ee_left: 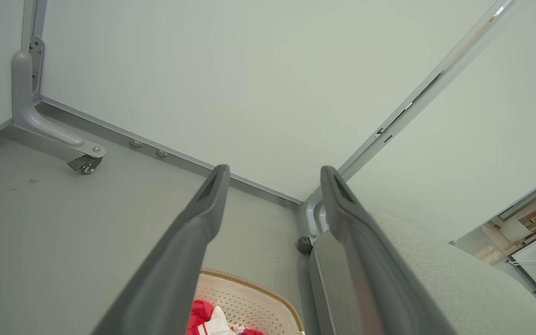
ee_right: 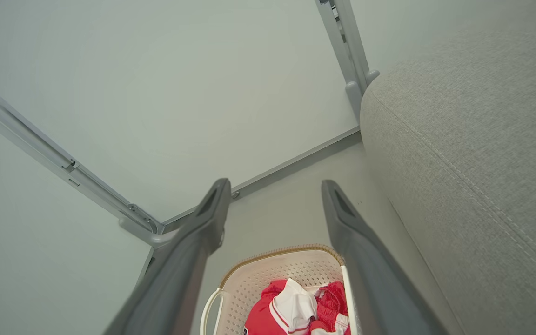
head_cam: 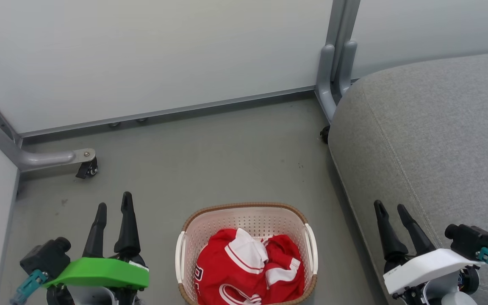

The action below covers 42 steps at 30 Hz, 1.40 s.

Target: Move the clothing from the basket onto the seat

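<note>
The cream-white basket (head_cam: pixel 248 220) with its brown rim stands on the floor at the bottom centre of the head view. Crumpled red clothing (head_cam: pixel 248 269) with white trim lies inside it, also visible as clothing (ee_right: pixel 296 307) in the right wrist view and clothing (ee_left: pixel 207 321) in the left wrist view. The grey seat (head_cam: pixel 430 140) fills the right side. My left gripper (head_cam: pixel 115 203) hangs open left of the basket, holding nothing. My right gripper (head_cam: pixel 392 207) is open and empty over the seat's front edge, right of the basket.
Pale partition walls (head_cam: pixel 142 55) close off the back and left. Their grey metal feet with castors stand on the floor at the left foot (head_cam: pixel 53 159) and beside the seat's far corner foot (head_cam: pixel 331 84). Grey floor (head_cam: pixel 210 161) stretches between the basket and the wall.
</note>
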### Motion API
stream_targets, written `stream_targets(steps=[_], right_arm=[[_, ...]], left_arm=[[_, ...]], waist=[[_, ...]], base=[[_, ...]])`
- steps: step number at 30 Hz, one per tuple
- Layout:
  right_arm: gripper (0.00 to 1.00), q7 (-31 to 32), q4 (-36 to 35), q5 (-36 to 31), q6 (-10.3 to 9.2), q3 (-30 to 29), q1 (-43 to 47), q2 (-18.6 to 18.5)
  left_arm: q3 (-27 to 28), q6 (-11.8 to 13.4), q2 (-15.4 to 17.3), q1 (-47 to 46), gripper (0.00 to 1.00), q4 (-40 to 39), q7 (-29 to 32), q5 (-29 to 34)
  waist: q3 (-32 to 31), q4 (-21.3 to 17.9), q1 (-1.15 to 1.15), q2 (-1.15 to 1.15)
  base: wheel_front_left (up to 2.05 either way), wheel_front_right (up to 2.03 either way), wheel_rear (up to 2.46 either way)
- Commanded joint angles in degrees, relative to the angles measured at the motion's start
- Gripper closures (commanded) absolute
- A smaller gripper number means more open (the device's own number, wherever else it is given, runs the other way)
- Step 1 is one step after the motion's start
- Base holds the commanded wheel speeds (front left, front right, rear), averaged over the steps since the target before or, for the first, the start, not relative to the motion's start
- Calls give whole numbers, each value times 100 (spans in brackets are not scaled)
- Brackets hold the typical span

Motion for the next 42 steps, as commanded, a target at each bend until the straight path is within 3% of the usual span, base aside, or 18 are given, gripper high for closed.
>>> stream_targets(steps=[1, 42], right_arm=[[0, -59, -95, -193, 1, 30, 0, -46], [0, -604, -289, -2286, 2, 223, 209, -69]], left_arm=[[-36, 28, 40, 15, 0, -91, -58, 211], [-493, 90, 57, 227, 0, -271, -598, 2389]], waist=[[-1, -1, 0, 8], [-119, -65, 0, 13]], base=[[0, 0, 0], [0, 0, 0]])
